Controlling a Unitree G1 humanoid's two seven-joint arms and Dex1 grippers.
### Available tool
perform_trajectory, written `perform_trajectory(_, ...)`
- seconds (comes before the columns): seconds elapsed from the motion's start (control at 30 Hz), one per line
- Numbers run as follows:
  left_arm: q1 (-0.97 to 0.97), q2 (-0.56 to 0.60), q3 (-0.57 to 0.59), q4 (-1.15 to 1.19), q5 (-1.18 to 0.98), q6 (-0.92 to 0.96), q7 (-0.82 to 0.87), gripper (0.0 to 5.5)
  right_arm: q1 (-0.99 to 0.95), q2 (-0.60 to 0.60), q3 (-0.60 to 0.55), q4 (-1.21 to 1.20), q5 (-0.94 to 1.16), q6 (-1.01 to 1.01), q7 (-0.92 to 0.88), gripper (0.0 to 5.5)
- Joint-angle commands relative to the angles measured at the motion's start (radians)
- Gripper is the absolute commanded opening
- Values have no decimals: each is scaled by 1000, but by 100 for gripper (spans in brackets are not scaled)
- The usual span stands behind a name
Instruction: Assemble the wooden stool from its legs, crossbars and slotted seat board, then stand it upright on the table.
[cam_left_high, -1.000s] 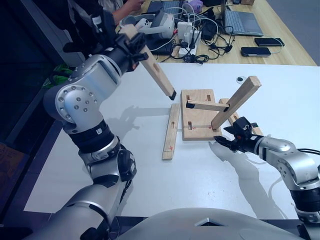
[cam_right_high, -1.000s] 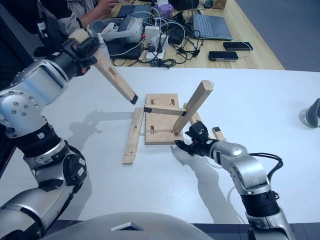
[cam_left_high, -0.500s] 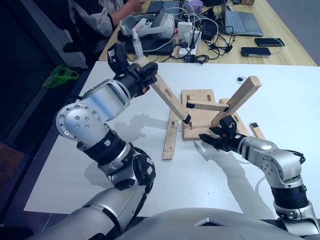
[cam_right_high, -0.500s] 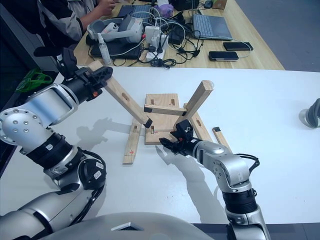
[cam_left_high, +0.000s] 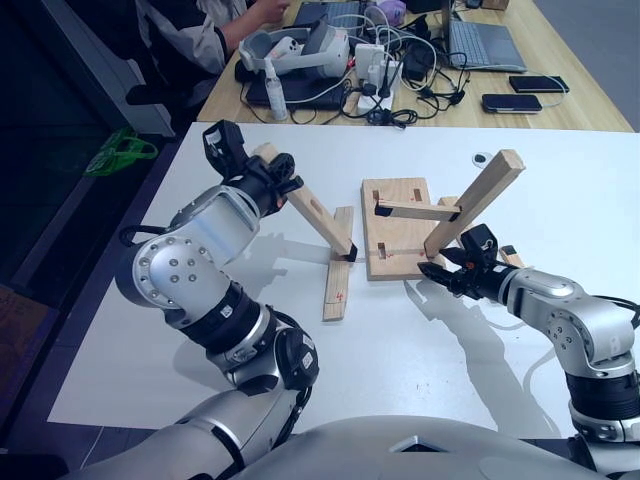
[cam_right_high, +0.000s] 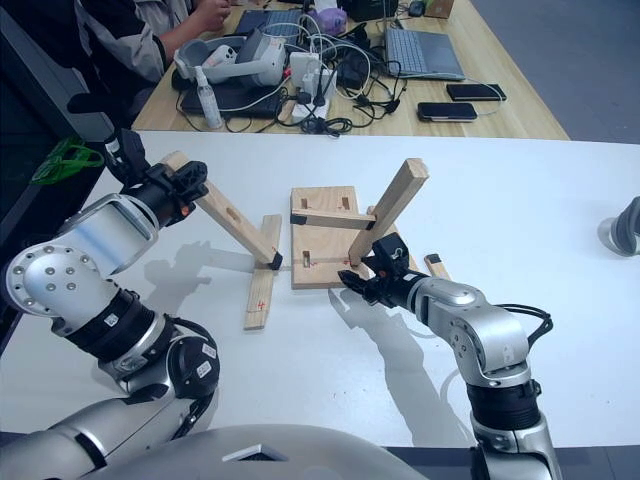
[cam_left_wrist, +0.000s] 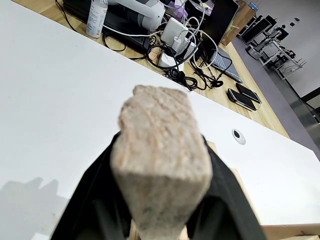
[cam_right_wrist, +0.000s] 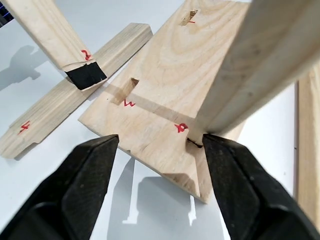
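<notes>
White table carries all the wooden pieces, and far beyond both pincers a wooden desk is crowded with cables, a laptop and a phone. Close over the right pincer rises the standing leg, tilted, with its foot in a slot of the seat board. A crossbar goes out from this leg across the board. A short bar lies just beside the same pincer on its outer side. The right pincer is spread wide at the near corner of the board, with the foot of the standing leg just beyond the tip of one of its fingers, which touch nothing. The left pincer is pressed on the upper end of the held leg. This leg slopes down away from it to a black tip at the lying leg, which is flat on the table just beside the board. Whether the tip touches that leg, I cannot tell. The board is pale, flat, with several slots and red marks.
</notes>
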Motion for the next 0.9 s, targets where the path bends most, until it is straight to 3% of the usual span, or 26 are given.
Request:
perform_trajectory(0.03,-62,-204,100,4,-14,-20,-3,102,8,-27,-17,13,-5,1,1,315)
perform_trajectory(0.17,-108,-281,207,57,-57,-22,0,102,1,-27,-14,23,-10,3,-4,315)
perform_trajectory(0.37,-112,-343,230,69,-169,-19,-19,102,-3,0,-40,45,-15,20,-44,315)
perform_trajectory(0.67,-117,-276,206,120,-311,-99,40,102,-33,152,-109,231,44,111,-126,315)
perform_trajectory(0.9,-66,-245,154,166,-373,-149,121,102,-32,195,-78,129,127,176,-91,315)
